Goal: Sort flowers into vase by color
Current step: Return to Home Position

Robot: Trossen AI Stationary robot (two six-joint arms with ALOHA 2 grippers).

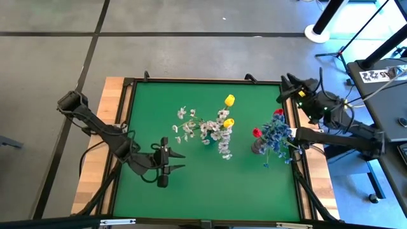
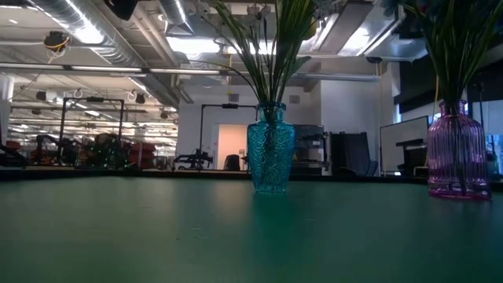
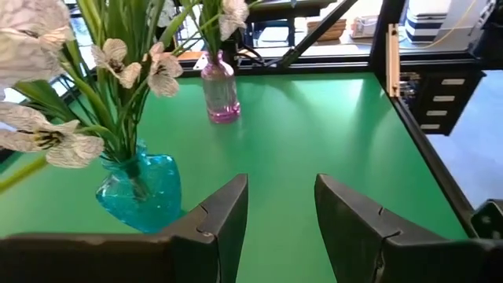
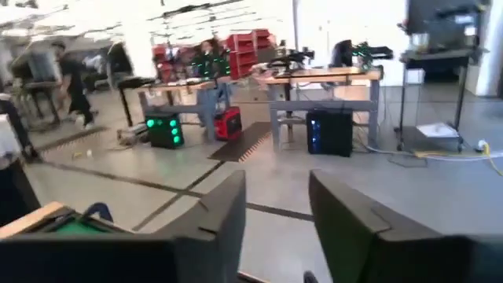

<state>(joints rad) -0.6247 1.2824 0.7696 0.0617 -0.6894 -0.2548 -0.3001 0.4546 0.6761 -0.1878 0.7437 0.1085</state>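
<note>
Item: left gripper. I see it high over green mat, just left of teal vase; fingers apart, empty.
Item: right gripper. By table's right edge; fingers apart, empty, facing room floor.
High view only: white sprigs and yellow tulips in teal vase; red tulips and blue sprigs in purple vase.
Low view only: both vases translucent glass; teal embossed, purple ribbed and narrow-necked; green stems inside.

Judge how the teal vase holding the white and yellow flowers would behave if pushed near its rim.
The teal vase looks like clear glass, so it is probably rigid, slick and breakable. Its long-stemmed white flowers spread well beyond its narrow base, so a high push would likely tip it rather than slide it.
</note>
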